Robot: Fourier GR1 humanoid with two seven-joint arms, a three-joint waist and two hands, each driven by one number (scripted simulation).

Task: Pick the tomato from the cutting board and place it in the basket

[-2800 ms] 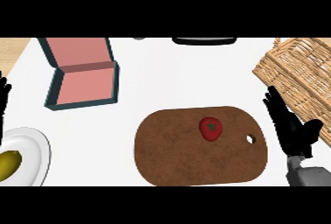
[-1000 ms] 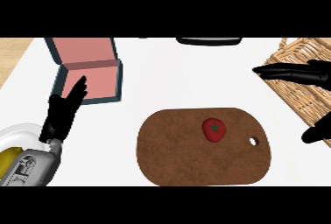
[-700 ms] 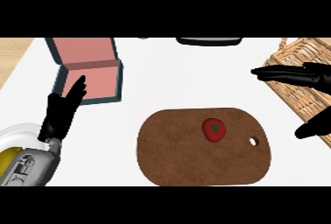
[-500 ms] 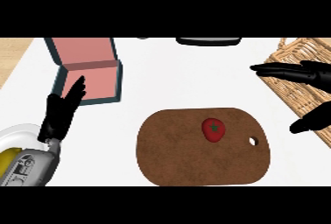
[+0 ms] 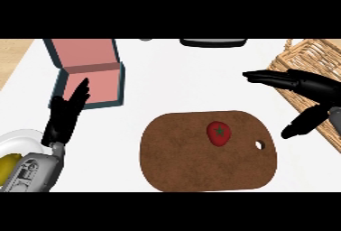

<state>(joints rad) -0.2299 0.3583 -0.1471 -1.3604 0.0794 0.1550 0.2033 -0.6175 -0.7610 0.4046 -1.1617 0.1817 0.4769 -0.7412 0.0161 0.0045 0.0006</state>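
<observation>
Tomato (image 5: 219, 133) mid cutting board (image 5: 200, 169), right hand (image 5: 307, 84) open nr basket (image 5: 313, 54) edge

At the lower left of the frame I see my left forearm (image 5: 32, 173), a boxy light grey shell with darker grey recessed panels and a narrower grey wrist. Above it is my left hand (image 5: 65, 118), matte black with long slender fingers. At the right edge of the frame my right hand (image 5: 311, 94) is the same matte black, with tapered fingers and a thick thumb.
</observation>
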